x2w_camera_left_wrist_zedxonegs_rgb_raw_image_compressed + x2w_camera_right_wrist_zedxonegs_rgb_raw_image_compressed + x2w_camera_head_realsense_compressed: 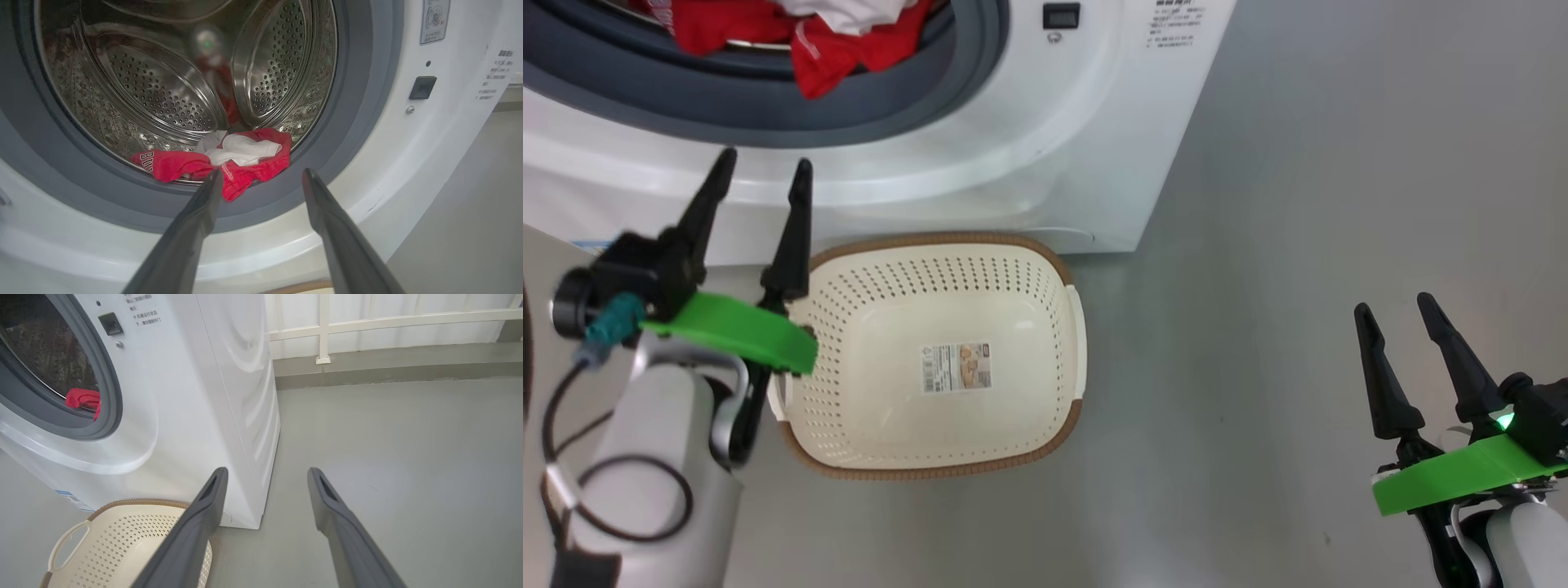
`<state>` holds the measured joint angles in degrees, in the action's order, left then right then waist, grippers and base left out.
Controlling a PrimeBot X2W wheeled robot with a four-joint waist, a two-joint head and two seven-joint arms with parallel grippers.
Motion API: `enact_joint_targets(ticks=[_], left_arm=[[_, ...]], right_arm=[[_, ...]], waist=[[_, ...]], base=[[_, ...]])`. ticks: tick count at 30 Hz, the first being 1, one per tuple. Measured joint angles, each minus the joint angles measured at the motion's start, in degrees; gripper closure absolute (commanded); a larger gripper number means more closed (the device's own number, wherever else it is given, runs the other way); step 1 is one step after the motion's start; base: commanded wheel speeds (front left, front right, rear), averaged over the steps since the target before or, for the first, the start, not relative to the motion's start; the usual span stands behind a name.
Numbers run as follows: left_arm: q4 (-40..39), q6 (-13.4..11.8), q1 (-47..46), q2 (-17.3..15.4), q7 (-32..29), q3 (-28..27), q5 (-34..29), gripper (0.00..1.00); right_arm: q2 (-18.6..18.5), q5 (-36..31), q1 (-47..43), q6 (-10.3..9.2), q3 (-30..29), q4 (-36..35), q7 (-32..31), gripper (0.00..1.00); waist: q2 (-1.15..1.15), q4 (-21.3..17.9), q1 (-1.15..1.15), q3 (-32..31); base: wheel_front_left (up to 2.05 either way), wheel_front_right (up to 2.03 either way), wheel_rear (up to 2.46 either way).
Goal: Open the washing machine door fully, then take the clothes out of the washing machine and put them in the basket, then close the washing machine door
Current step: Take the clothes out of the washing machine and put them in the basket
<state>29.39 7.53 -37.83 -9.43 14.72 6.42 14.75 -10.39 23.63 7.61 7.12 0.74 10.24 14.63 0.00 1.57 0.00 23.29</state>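
At the left of the head view, the left gripper (764, 167) spreads its fingers wide, holding nothing, below the clothes (833, 49) in the washing machine (1029, 163). The right gripper (1396, 314), lower right, gapes empty too.

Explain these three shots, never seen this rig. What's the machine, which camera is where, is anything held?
It is a wheeled robot with two arms, each ending in a hand of two long dark fingers.

The head view looks down from the robot's head: the left hand is raised in front of the washing machine, the right hand hangs over bare floor.

The other two pictures come from cameras on the wrists, looking along each hand's fingers. The left wrist view faces the open drum, where the clothes, red and white, lie at the front lip. The right wrist view sees the washer's side and the basket.

The basket stands on the floor against the washer, with nothing in it but a sticker. Both hands are open and hold nothing.
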Motion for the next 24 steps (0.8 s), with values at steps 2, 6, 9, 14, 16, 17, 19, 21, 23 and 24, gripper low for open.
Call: enact_joint_targets(ticks=[2, 6, 9, 14, 16, 17, 19, 21, 23, 24], left_arm=[[2.4, 0.0, -2.6, -0.5, 0.0, 0.7, 0.5, 0.0], [8.2, 0.0, -7.9, -1.3, 0.0, 2.6, 1.9, 0.0], [11.2, 0.0, -10.8, -1.8, 0.0, 3.7, 2.9, 0.0], [18.0, 0.0, -17.9, -2.8, 0.0, 6.2, 5.0, 0.0], [20.6, 0.0, -20.4, -3.0, -0.1, 7.3, 5.7, 0.0], [21.7, 0.0, -21.5, -3.1, -0.1, 7.9, 6.4, 0.0], [24.0, 0.0, -23.7, -3.5, -0.1, 8.7, 7.2, 0.0], [26.1, 0.0, -25.8, -3.8, -0.3, 9.2, 8.1, 0.0], [28.0, 0.0, -27.8, -4.2, -0.4, 10.0, 8.2, 0.0], [28.8, 0.0, -28.7, -4.3, -0.5, 10.5, 8.4, 0.0]], right_arm=[[0.1, 0.0, 0.1, 0.0, 0.0, 0.0, 0.0, 0.0], [0.2, 0.0, 1.4, 0.0, 0.0, -0.2, 0.0, 0.0], [0.2, 0.0, 1.9, 0.0, 0.0, -0.3, 0.0, 0.0], [0.2, 0.0, 2.7, 0.0, 0.1, -0.5, 0.0, 0.0], [0.2, 0.0, 3.2, 0.0, 0.1, -0.6, 0.0, 0.0], [0.2, 0.0, 3.4, 0.0, 0.2, -0.7, 0.0, 0.0], [0.3, 0.0, 3.5, 0.0, 0.3, -0.8, 0.0, 0.0], [0.3, 0.0, 3.7, 0.0, 0.4, -0.9, 0.0, 0.0], [0.3, 0.0, 4.1, 0.0, 0.5, -1.0, 0.0, 0.0], [0.4, 0.0, 4.3, 0.0, 0.5, -1.1, 0.0, 0.0]], waist=[[0.0, -0.2, 0.0, 1.1], [0.0, -0.8, 0.0, 2.9], [0.0, -1.1, 0.0, 3.8], [0.0, -1.7, 0.0, 5.8], [0.0, -2.0, 0.0, 6.5], [0.0, -2.2, 0.0, 6.8], [0.0, -2.5, 0.0, 7.4], [0.0, -2.8, 0.0, 8.0], [0.0, -3.2, 0.0, 8.6], [0.0, -3.4, 0.0, 8.9]], base=[[0.0, 0.0, 0.0], [0.0, 0.0, 0.0], [0.0, 0.0, 0.0], [0.0, 0.0, 0.0], [0.0, 0.0, 0.0], [0.0, 0.0, 0.0], [0.0, 0.0, 0.0], [0.0, 0.0, 0.0], [0.0, 0.0, 0.0], [0.0, 0.0, 0.0]])
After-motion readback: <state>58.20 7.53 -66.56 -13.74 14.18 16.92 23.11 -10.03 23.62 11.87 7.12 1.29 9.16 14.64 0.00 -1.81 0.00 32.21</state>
